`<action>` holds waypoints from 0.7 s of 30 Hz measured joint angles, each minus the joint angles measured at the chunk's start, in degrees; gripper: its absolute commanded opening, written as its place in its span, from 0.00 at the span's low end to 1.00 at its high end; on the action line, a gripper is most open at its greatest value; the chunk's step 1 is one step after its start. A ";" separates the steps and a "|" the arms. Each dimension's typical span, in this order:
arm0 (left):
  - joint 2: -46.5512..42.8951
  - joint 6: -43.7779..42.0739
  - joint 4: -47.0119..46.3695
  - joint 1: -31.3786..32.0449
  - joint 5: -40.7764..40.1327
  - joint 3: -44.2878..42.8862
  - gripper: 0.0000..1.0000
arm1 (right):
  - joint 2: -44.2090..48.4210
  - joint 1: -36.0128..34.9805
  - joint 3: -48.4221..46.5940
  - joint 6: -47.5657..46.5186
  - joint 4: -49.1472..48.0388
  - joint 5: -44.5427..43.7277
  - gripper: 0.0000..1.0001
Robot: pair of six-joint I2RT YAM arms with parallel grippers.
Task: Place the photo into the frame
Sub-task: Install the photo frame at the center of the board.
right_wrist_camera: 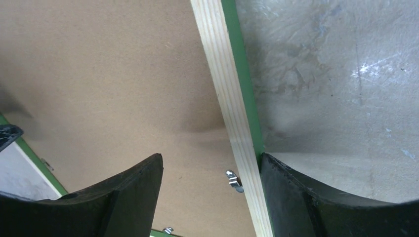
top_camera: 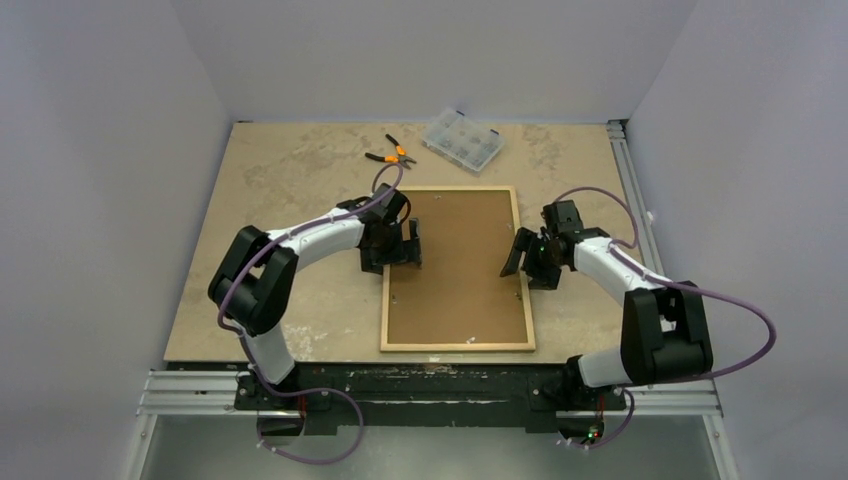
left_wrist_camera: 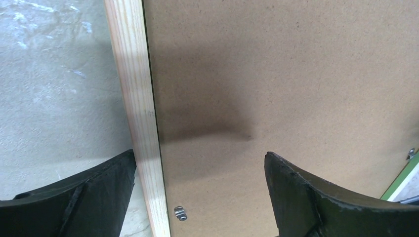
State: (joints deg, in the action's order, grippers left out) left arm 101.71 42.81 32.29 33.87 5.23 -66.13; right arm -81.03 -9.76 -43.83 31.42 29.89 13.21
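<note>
Left gripper [top_camera: 400,245]: fingers spread wide and holding nothing. They straddle the left rail, one finger over the table [top_camera: 290,170] outside it and the other over the backing sheet [top_camera: 458,265].
Left clip [left_wrist_camera: 180,213]: small metal tab just inside the left rail, near the fingers. Whether it is turned over the sheet I cannot tell.
Frame [top_camera: 455,346]: lies flat in the middle of the table, pale wood back up, with a green edge showing on the right side.
Backing sheet: sits inside the rails and covers the whole opening.
Photo: not visible in any view; it may lie under the sheet, but that cannot be told.
Right clip [right_wrist_camera: 233,180]: metal tab against the inner side of the right rail, between the right fingers.
Right gripper [top_camera: 525,258]: fingers apart and empty, one over the sheet, the other just outside the right rail.
Step in hand: probably a two-sided hold on the rails, or work on the clips.
Doing it well: close both sides evenly on wood only, keep each inner finger off the clip, and keep the frame level so the pane and sheet do not slide.
</note>
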 measured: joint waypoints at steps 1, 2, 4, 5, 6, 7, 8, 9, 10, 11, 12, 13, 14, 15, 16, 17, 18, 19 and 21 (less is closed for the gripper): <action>-0.15 -0.04 0.22 0.00 -0.55 0.00 0.97 | 0.22 -0.04 -0.28 0.00 0.04 0.13 0.73; -0.50 -0.11 0.42 0.02 -0.98 0.09 0.97 | 0.55 -0.09 -0.44 -0.02 0.02 0.24 0.74; -2.23 -0.09 0.20 0.09 -1.36 1.20 0.97 | 1.51 -0.26 -0.52 -0.11 0.13 0.35 0.75; -3.91 -0.07 0.02 0.20 -1.46 2.40 0.97 | 2.01 -0.33 -0.52 -0.20 0.26 0.37 0.75; -5.84 0.02 -0.04 0.33 -1.60 3.78 0.97 | 2.95 -0.39 -0.52 -0.24 0.55 0.37 0.75; -8.17 0.04 -0.24 0.44 -1.53 5.51 0.96 | 3.69 -0.42 -0.48 -0.20 0.66 0.46 0.75; -10.49 0.09 -0.52 0.48 -1.36 7.30 0.96 | 4.66 -0.42 -0.35 -0.22 0.68 0.81 0.75; -12.24 0.11 -1.03 0.59 -0.96 8.70 0.95 | 5.42 -0.44 -0.09 -0.20 0.66 0.96 0.75; -14.25 0.22 -1.55 0.70 -0.46 10.38 0.95 | 6.56 -0.48 0.61 -0.17 0.52 1.22 0.75; -15.87 0.39 -1.90 0.79 0.09 11.82 0.94 | 7.37 -0.50 1.27 -0.15 0.55 1.38 0.75; -17.09 0.68 -2.23 0.90 0.63 13.03 0.93 | 8.24 -0.57 2.19 -0.09 0.52 1.51 0.75; -18.01 0.96 -2.73 1.03 1.03 14.14 0.92 | 8.92 -0.63 3.10 0.04 0.57 1.60 0.75; -18.56 1.11 -3.10 1.16 1.38 14.97 0.91 | 9.53 -0.70 4.13 0.11 0.57 1.81 0.75; -18.99 1.27 -3.41 1.38 1.73 15.87 0.90 | 9.99 -0.70 5.09 0.22 0.61 2.10 0.75; -19.15 1.53 -3.63 1.60 1.90 16.57 0.88 | 10.62 -0.68 5.68 0.46 0.20 2.54 0.75; -19.15 1.66 -3.87 1.84 2.01 17.16 0.86 | 11.23 -0.68 6.19 0.52 -0.13 2.75 0.75; -19.10 1.79 -4.02 1.92 2.03 17.57 0.85 | 11.69 -0.68 6.58 0.59 -0.46 2.84 0.75; -19.08 2.16 -4.11 2.10 2.01 17.97 0.84 | 12.04 -0.70 6.95 0.70 -0.76 3.02 0.75; -18.93 2.95 -4.20 2.43 1.77 18.43 0.82 | 12.44 -0.68 7.34 0.87 -1.20 3.21 0.74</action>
State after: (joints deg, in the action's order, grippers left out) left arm 82.78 45.76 28.10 36.29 7.01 -47.70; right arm -68.60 -10.44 -36.49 32.29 28.69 16.43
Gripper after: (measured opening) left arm 0.844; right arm 0.746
